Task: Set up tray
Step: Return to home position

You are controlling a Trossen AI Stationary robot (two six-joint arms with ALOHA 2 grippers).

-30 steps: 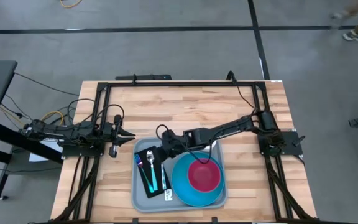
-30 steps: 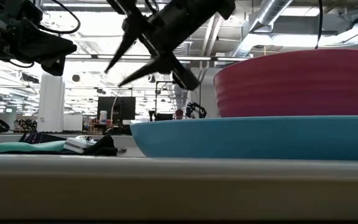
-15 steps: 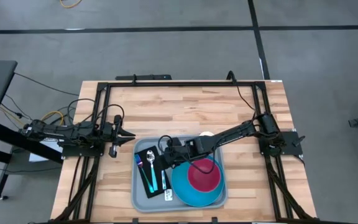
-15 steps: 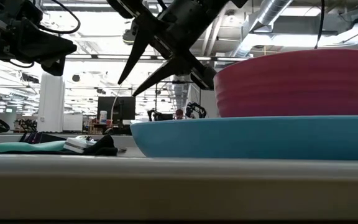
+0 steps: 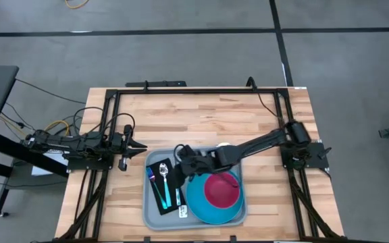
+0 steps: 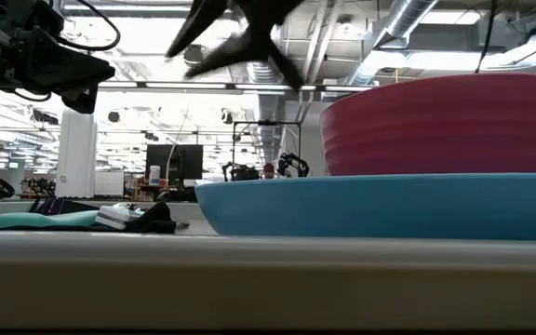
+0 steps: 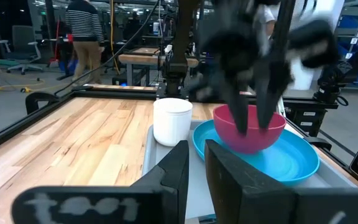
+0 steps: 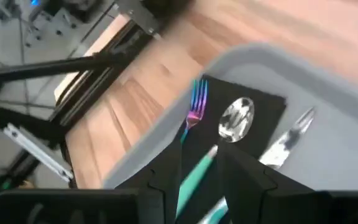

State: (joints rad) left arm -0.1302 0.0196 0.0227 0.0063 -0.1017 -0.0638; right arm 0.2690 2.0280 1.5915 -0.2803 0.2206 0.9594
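The grey-blue tray [image 5: 151, 214] lies on the table's near middle. It carries a round blue plate [image 5: 198, 202] with a pink bowl [image 5: 221, 191] on it. On its left part lies a black napkin [image 5: 158, 173] with a fork [image 8: 194, 104], a spoon [image 8: 236, 118] and a knife [image 8: 288, 140]. A white cup [image 7: 171, 121] stands at the tray's far edge. My right gripper [image 5: 179, 164] hovers open above the tray's far-left part, over the napkin [image 8: 257, 102]. My left gripper [image 5: 140, 147] waits shut just left of the tray.
The wooden table top [image 5: 194, 115] stretches bare from the tray to the far edge inside a black frame [image 5: 181, 91]. My right arm [image 5: 255, 142] crosses above the cup [image 5: 225, 144] and the bowl's far side. People stand in the room beyond the table.
My right arm has swung a little toward the table's near edge, uncovering the white cup. Its open gripper dipped slightly toward the tray and then rose again above the napkin. The things on the tray have not moved.
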